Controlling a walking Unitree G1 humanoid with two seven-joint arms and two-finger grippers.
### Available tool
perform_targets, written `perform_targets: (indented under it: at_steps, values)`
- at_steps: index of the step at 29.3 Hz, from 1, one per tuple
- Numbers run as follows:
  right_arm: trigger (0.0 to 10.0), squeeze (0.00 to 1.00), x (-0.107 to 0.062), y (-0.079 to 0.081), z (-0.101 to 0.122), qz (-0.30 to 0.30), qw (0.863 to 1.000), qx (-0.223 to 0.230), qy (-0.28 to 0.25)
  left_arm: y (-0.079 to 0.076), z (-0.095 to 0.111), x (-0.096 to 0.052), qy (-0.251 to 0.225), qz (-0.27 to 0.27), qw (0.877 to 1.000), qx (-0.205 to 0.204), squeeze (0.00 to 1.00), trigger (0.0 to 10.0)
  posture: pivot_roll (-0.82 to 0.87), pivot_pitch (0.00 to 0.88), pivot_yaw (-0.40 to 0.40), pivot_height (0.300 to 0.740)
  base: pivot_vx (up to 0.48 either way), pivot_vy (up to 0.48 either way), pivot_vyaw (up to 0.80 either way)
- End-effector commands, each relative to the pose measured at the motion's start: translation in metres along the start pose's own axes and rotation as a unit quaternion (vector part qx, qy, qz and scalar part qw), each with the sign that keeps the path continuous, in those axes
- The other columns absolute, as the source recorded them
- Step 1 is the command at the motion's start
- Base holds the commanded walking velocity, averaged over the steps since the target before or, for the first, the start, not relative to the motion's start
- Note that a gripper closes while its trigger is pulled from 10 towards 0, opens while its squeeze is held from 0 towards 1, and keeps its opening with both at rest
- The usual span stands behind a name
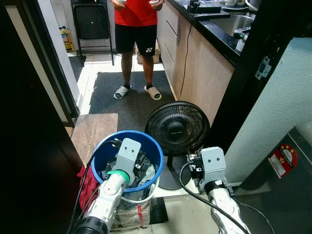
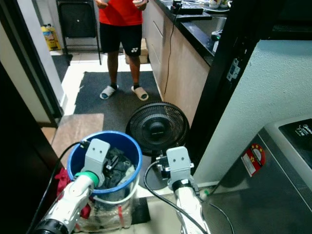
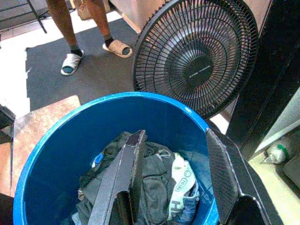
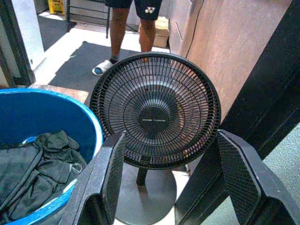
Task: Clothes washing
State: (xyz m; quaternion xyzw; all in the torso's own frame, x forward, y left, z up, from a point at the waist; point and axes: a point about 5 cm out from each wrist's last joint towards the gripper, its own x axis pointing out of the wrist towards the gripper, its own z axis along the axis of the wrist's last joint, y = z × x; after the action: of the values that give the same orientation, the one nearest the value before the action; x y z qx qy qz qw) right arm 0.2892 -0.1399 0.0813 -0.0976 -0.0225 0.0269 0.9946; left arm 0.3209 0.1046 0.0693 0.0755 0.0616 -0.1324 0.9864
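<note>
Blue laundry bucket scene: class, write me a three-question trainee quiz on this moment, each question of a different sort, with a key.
1. True or false: the left gripper hangs open above the dark clothes in the blue bucket.
2. What stands on the floor just right of the bucket, in front of the right gripper? A) a stool B) a black fan C) a mop
3. Fill in: the person on the dark mat wears a ____ shirt.

Key: 1 true; 2 B; 3 red.
</note>
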Motion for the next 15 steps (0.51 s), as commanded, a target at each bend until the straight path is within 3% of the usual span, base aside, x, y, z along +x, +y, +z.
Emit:
perform_targets:
  at_steps: [1,15]
  values:
    - [10.0,0.00,-0.0032,0.0006,-0.0042,-0.004,1.000,0.005,0.011,0.0001,-0.0068,-0.0032,0.008,0.001,1.000,-0.006,0.00,10.0,-0.09,0.001,0.071,0.740,0.000,0.000,0.00]
    - [10.0,0.00,-0.0043,0.0040,-0.0051,0.001,1.000,0.006,0.013,-0.0003,-0.0088,-0.0055,0.008,-0.001,1.000,-0.004,0.00,10.0,-0.08,0.010,0.069,0.740,0.000,0.000,0.00]
